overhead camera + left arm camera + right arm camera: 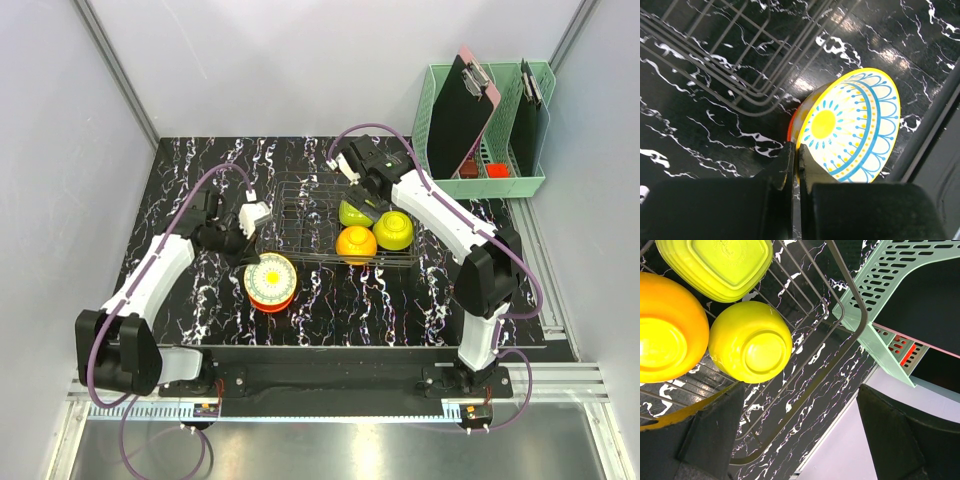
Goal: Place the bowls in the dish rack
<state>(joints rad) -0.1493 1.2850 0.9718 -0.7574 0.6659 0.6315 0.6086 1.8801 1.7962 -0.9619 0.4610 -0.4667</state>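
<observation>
A cream-white bowl (850, 125) with a yellow and blue pattern inside sits nested in a red-orange bowl (270, 303) on the table, in front of the dish rack (300, 215). My left gripper (797, 152) is shut on the patterned bowl's far rim, and from above this gripper (246, 258) shows at the bowl's back left side. Three bowls lie upside down in the rack's right part: lime green (352, 213), yellow-green (393, 230) and orange (356, 243). My right gripper (805, 440) hangs open over the rack's right end with nothing between its fingers.
A mint-green plastic basket (485, 120) holding clipboards stands at the back right, just beyond the rack's corner (855, 315). The black marbled tabletop (180, 180) ends at a grey rail on the right. The rack's left part (730, 60) holds no bowls.
</observation>
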